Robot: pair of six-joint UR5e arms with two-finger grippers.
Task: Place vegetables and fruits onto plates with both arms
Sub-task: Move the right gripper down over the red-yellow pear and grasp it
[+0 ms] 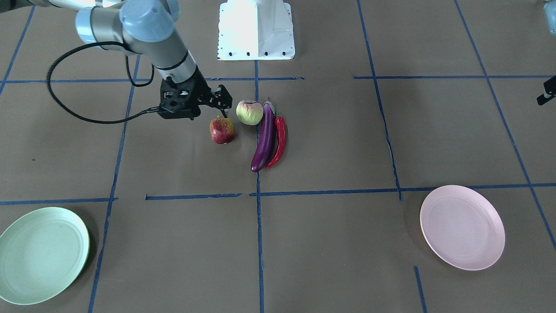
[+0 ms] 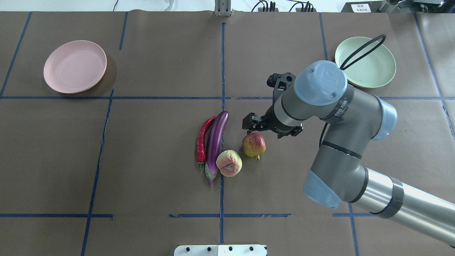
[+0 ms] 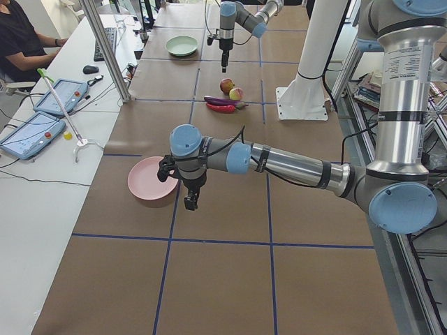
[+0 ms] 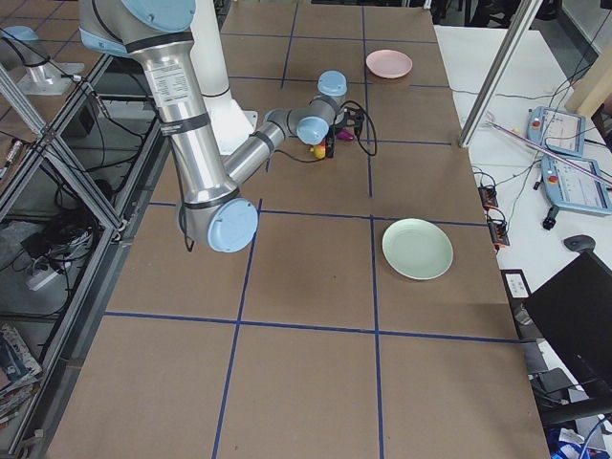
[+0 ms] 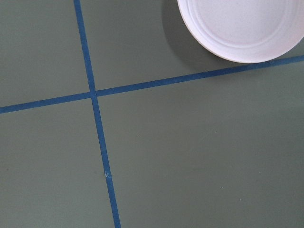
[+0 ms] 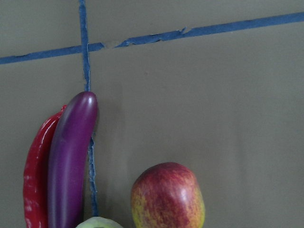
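Note:
The red-and-yellow fruit [image 1: 222, 130] lies mid-table, with the pale peach-like fruit [image 1: 249, 112] beside it. The purple eggplant [image 1: 264, 137] and the red chili [image 1: 279, 141] lie side by side, touching the peach. My right gripper [image 1: 222, 108] hovers just above the red-and-yellow fruit [image 2: 253, 145], open and empty. Its wrist view shows that fruit [image 6: 167, 197], the eggplant [image 6: 71, 161] and the chili [image 6: 38, 171]. My left gripper [image 3: 190, 202] hangs beside the pink plate [image 3: 152, 187]; I cannot tell whether it is open or shut. The green plate [image 2: 366, 67] and the pink plate [image 2: 75, 66] hold nothing.
The white base block [image 1: 256, 30] stands at the robot's side of the table. Blue tape lines cross the brown table cover. A person [image 3: 17, 42] sits at a side desk with tablets. A metal post [image 3: 105, 49] stands at the table's edge.

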